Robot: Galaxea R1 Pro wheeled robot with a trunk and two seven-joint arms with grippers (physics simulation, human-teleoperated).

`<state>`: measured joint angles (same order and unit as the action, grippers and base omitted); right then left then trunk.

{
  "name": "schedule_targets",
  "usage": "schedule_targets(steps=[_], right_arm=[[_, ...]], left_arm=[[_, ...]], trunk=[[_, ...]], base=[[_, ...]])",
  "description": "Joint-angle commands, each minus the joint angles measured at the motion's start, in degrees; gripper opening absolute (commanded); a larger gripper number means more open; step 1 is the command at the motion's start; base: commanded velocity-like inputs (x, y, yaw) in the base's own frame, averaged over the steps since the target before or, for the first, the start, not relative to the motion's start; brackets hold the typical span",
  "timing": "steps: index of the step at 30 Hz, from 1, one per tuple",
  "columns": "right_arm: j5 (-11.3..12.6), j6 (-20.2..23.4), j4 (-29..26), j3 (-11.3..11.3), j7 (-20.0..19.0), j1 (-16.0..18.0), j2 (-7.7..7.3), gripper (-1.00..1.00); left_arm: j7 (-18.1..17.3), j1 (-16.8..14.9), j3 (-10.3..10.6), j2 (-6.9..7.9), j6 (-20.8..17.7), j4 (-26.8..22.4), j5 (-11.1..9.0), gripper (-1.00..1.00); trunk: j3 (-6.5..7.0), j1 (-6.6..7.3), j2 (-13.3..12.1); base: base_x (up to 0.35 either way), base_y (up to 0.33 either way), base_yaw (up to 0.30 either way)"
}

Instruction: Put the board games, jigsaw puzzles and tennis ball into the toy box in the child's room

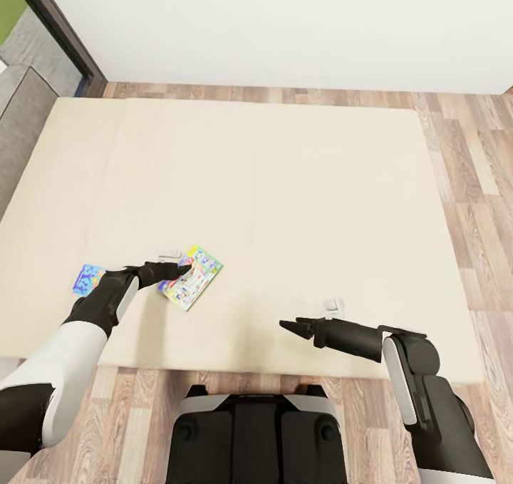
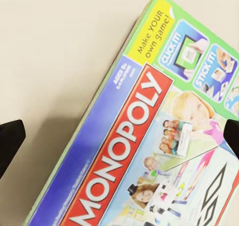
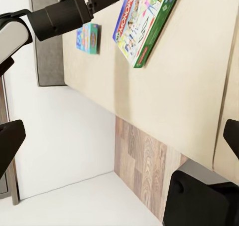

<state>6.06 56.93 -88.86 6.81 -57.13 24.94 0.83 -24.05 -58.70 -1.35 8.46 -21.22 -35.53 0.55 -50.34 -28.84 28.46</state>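
Head view shows us standing at the foot edge of the bed (image 1: 285,184), both arms out over the beige mattress. We take the step in hand to be picking up the first of the two board games that lie on it.

Our left gripper (image 1: 184,269) hovers at the far-left edge of the Monopoly box (image 1: 194,277), which lies flat on the mattress close to the bed's near edge, toward its left side. Left wrist view puts that box (image 2: 149,136) directly below, with the two dark fingertips (image 2: 10,141) far apart at either side of the picture, so the pincer stands wide and holds nothing. The smaller blue box (image 1: 88,279) lies just beyond the Monopoly box on its left, apart from it, partly behind our left forearm.

The Monopoly box sits askew to the bed: its long axis runs diagonally, from the bed's near edge up and rightward toward the far side, one corner pointing at us.

Our right gripper (image 1: 291,326) hangs over the bed's near edge, well apart from both boxes, its fingers parted and empty.

Next, we judge, the left wrist must line its fingers across the box's short side, drop over an edge and pinch the thin lid; a flat box on soft bedding gives little to grip.
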Motion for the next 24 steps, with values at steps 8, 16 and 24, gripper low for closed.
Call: schedule_targets(steps=[8,16,24], right_arm=[[0.19,0.37,0.0,0.11,-0.03,0.02,0.05,1.0],[0.19,0.37,0.08,0.13,-0.02,0.02,0.05,1.0],[0.19,0.37,0.09,0.13,0.0,0.02,0.05,1.0]], left_arm=[[-0.24,-0.01,-0.11,-0.06,-0.4,-0.08,0.06,1.0],[-0.27,-0.01,-0.11,-0.17,-0.4,-0.07,0.06,1.0],[-0.28,-0.01,-0.1,-0.19,0.04,-0.1,0.06,1.0]], trunk=[[-0.8,-0.02,0.07],[-1.55,-0.02,0.07],[-2.29,-0.02,0.07]], base=[[0.0,0.0,0.0],[0.0,0.0,0.0],[0.0,0.0,0.0]])
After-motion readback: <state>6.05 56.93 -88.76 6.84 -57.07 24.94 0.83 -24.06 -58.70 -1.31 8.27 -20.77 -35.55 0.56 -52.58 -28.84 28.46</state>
